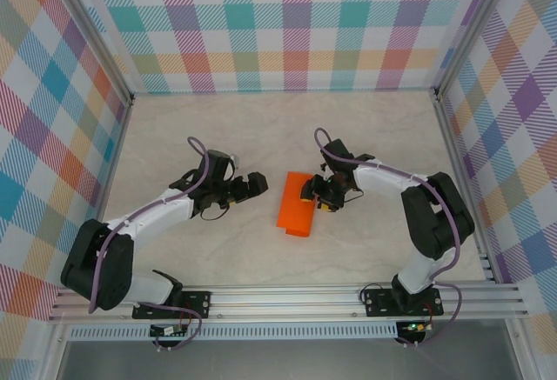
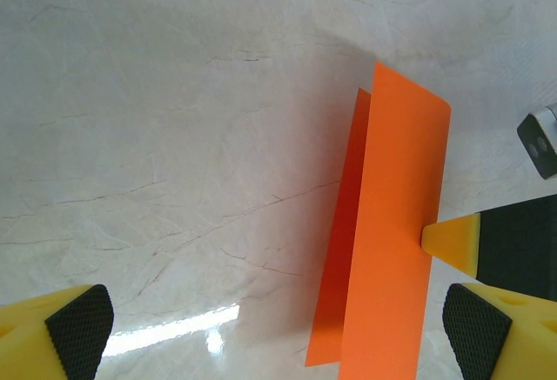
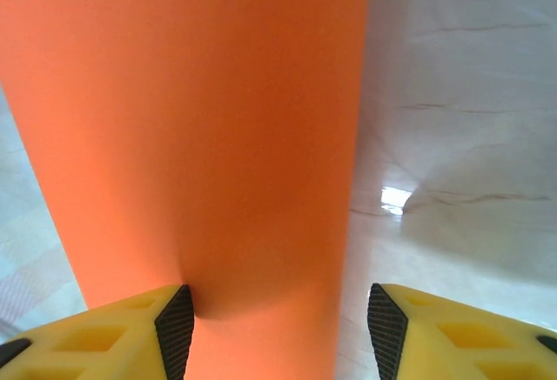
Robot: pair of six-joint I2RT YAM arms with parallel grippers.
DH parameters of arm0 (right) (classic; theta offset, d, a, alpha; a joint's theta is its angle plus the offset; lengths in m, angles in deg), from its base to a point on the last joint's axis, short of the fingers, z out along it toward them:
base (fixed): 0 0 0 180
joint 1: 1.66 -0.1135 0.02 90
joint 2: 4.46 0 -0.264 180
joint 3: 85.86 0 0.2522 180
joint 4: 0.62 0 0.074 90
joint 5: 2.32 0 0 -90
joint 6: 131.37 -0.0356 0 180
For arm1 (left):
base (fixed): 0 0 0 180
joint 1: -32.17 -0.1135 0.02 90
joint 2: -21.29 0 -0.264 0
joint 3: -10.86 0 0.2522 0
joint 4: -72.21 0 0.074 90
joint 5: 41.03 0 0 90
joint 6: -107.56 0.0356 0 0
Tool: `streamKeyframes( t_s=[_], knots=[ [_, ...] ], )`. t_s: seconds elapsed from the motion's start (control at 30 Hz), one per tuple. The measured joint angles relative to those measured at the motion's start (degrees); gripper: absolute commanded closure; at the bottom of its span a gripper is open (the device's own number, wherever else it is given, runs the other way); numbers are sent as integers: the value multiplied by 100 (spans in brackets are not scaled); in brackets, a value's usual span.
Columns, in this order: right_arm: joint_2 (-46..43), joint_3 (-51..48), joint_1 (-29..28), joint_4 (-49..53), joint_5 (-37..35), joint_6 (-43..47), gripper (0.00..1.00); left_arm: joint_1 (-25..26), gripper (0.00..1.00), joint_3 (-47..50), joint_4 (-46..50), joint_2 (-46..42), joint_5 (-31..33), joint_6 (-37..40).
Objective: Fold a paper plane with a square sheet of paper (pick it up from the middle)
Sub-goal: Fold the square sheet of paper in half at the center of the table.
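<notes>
The square sheet of paper (image 1: 294, 206) is bright orange and lies folded over into a long rectangle at the table's middle. In the left wrist view its upper layer (image 2: 396, 223) stands a little off the darker lower layer. My right gripper (image 1: 318, 196) is at the paper's right edge, its jaws parted around the fold. In the right wrist view the paper (image 3: 200, 119) fills the space between them, one pad (image 3: 176, 328) touching it and the other pad (image 3: 381, 328) apart from it. My left gripper (image 1: 258, 184) hangs open just left of the paper, holding nothing.
The pale marble-patterned tabletop (image 1: 218, 128) is bounded by checked walls at the back and sides. An aluminium rail (image 1: 287, 297) runs along the near edge by the arm bases. Bare table lies behind and to the left of the paper.
</notes>
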Motion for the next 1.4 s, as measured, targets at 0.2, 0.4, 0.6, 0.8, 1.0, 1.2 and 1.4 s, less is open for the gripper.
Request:
streamKeyframes(
  t_s=[0.2, 0.4, 0.6, 0.8, 1.0, 1.2, 1.4],
  knots=[
    [0, 0, 0, 251, -306, -2, 39, 15, 0, -17, -111, 68, -48, 2],
    [0, -7, 0, 262, -459, -87, 40, 48, 0, -68, -175, 122, -170, 2],
    [0, -111, 0, 181, -457, -179, 40, 50, 0, -81, -275, 122, -243, 2],
    [4, -190, 0, 125, -459, -197, 40, 66, 0, -81, -295, 151, -262, 0],
    [76, -184, 0, 160, -546, -201, 41, 81, 0, -81, -295, 160, -282, -20],
    [160, -109, 0, 251, -588, -221, 41, 85, 0, -81, -295, 173, -280, -44],
    [170, -92, 0, 262, -605, -345, 40, 85, 0, -81, -297, 186, -280, -46]
  ],
)
